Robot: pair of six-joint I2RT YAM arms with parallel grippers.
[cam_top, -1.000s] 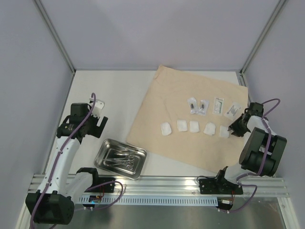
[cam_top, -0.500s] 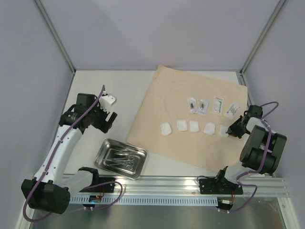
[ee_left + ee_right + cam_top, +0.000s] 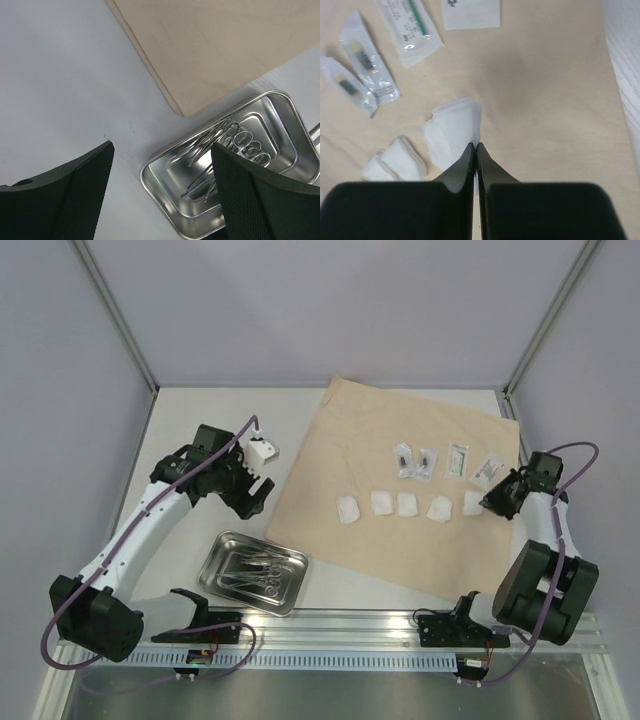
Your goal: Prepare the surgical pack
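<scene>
The tan wrap sheet (image 3: 400, 480) lies spread at centre right, with several white gauze pads (image 3: 407, 505) in a row on it and small clear packets (image 3: 428, 462) behind them. The steel tray (image 3: 225, 585) sits on the table to the left of the sheet and holds the clamps and tweezers (image 3: 255, 572). My right gripper (image 3: 492, 502) is shut on the right edge of the rightmost gauze pad (image 3: 451, 129). Over the table between tray and sheet my left gripper (image 3: 255, 498) hangs open and holds nothing. In its wrist view the tray (image 3: 152, 187) shows between the fingers (image 3: 75, 195).
The sheet's near-left corner (image 3: 177, 107) ends just short of the tray. A second gauze pad (image 3: 395, 160) lies close to the held one, with packets (image 3: 362, 60) beyond it. Walls enclose the table on three sides. A metal rail (image 3: 330, 640) runs along the near edge.
The left arm has swung right from the table's left side to above the tray's far end. The right gripper has shut on the rightmost gauze pad and shifted it slightly away.
</scene>
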